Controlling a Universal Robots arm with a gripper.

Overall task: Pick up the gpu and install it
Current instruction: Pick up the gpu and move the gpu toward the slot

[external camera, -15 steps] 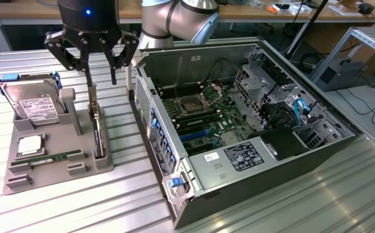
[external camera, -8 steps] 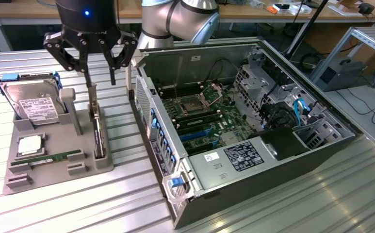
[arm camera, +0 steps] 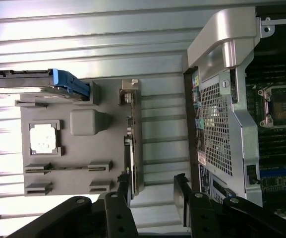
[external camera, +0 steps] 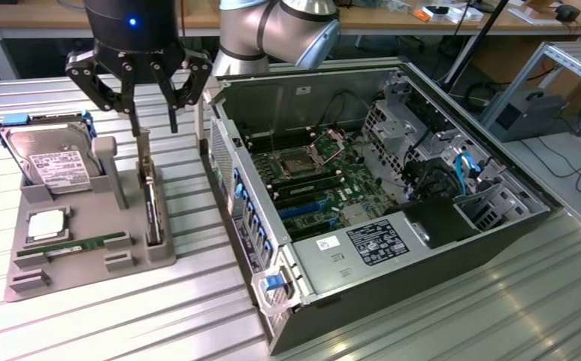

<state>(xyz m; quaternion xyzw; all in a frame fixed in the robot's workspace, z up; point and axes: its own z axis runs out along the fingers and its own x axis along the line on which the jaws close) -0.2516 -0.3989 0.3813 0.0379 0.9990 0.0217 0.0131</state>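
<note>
Over on the exterior view's left, the gripper (external camera: pixel 152 122) hangs partly open above the gpu (external camera: pixel 152 207), a thin black card standing on edge in its grey moulded tray (external camera: pixel 89 256). It's not picked up yet, and it isn't installed in the open metal case (external camera: pixel 421 278). From the wrist, matte black fingers (arm camera: pixel 182 198) are spread and empty, with the card edge-on near one of them.
</note>
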